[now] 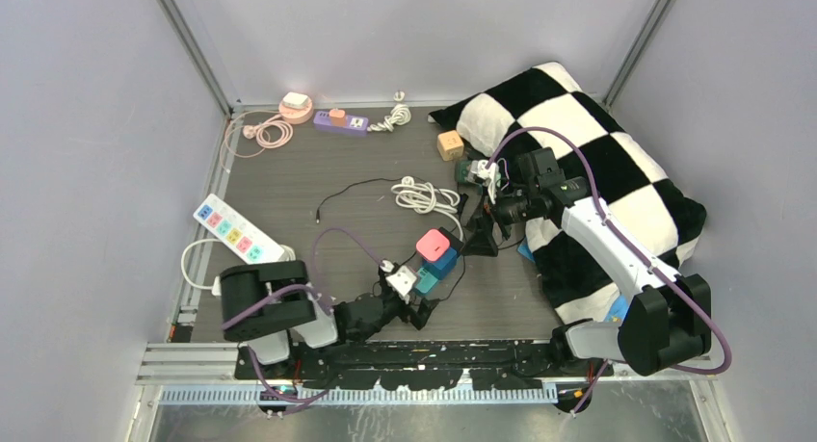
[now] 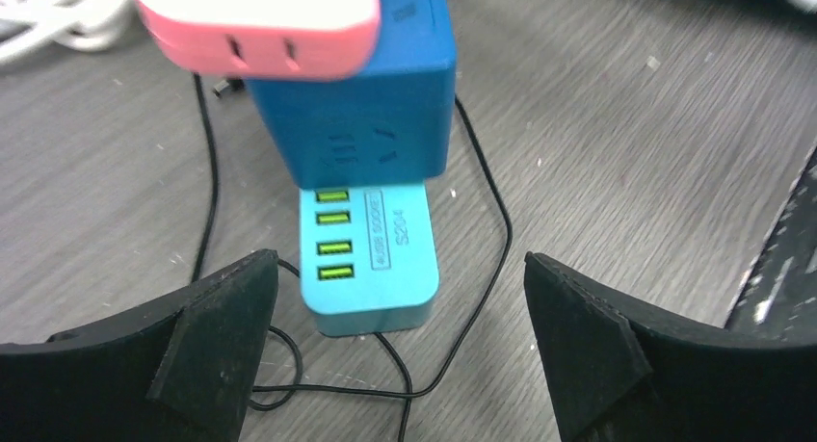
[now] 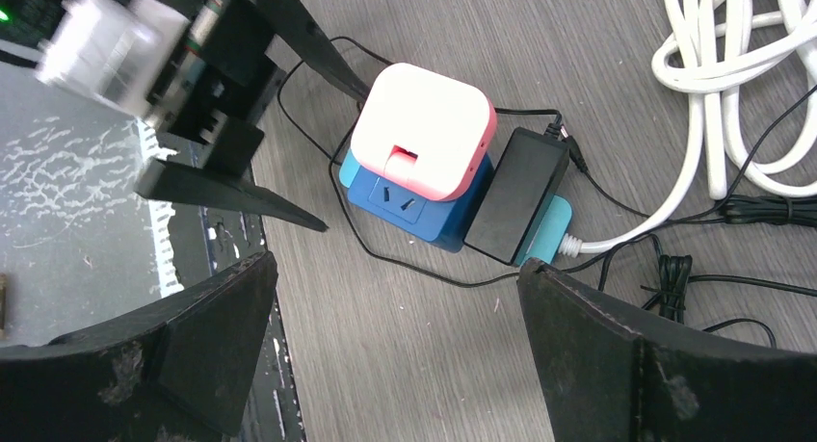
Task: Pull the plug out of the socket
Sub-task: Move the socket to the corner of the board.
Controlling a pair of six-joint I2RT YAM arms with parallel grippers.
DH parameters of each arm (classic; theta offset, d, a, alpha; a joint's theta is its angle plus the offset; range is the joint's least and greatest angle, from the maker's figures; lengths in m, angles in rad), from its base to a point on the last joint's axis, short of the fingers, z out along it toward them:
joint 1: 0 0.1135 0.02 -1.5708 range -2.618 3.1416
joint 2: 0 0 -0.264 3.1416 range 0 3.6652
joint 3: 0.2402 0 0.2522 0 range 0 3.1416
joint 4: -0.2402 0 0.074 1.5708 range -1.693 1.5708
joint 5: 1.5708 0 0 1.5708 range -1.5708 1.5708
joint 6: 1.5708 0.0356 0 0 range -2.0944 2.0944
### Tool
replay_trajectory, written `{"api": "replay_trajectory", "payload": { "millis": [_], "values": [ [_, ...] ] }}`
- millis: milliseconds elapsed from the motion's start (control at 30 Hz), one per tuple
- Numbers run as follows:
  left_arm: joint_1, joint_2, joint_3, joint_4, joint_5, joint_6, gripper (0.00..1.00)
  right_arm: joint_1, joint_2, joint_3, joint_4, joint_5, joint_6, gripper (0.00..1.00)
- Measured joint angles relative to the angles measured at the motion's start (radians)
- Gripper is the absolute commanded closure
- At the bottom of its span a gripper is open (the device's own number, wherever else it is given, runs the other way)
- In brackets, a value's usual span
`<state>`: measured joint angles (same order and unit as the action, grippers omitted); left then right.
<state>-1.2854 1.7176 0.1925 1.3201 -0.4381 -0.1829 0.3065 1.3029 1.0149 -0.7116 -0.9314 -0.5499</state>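
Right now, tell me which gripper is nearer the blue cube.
Left. The left gripper sits low at the near side of the blue cube, open jaws flanking the teal strip beneath it. The right gripper hovers open above, farther off.

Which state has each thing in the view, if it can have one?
pink plug: sitting on the blue socket cube, not pulled off
black adapter: against the cube's side
left fingers: open, empty
right fingers: open, empty
white power strip: no plug in it
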Motion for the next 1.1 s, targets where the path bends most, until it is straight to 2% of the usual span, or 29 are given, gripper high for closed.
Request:
{"api": "replay_trajectory", "payload": {
  "millis": [67,200,333,467,533,633,733,833,1100],
  "values": [
    [0.0,-0.084,-0.016,-0.032,0.0,-0.012,0.0,0.0,0.0,0.0,0.0,0.003,0.006,0.0],
    [0.0,-0.347,-0.016,-0.213,0.0,-0.052,0.0,0.0,0.002,0.0,0.002,0.005,0.016,0.0],
    [0.009,-0.68,0.048,-0.576,-0.018,-0.102,0.0,0.0,0.014,0.0,0.012,0.0,0.039,0.05],
    [0.084,-0.925,0.129,-0.818,0.029,-0.131,0.0,0.016,0.039,0.0,0.03,-0.006,0.069,0.23],
    [0.165,-0.984,0.152,-0.896,0.09,-0.161,0.0,0.035,0.057,0.0,0.033,-0.006,0.085,0.37],
    [0.278,-0.978,0.196,-0.963,0.192,-0.226,0.03,0.056,0.081,0.001,0.031,-0.009,0.097,0.73],
    [0.364,-0.888,0.248,-0.988,0.309,-0.309,0.06,0.07,0.097,0.002,0.029,-0.014,0.103,0.91],
    [0.409,-0.779,0.268,-0.977,0.402,-0.376,0.06,0.084,0.107,0.003,0.029,-0.013,0.105,0.99],
    [0.467,-0.657,0.268,-0.923,0.497,-0.516,0.11,0.112,0.149,0.005,0.029,0.002,0.105,0.99]
  ]
}}
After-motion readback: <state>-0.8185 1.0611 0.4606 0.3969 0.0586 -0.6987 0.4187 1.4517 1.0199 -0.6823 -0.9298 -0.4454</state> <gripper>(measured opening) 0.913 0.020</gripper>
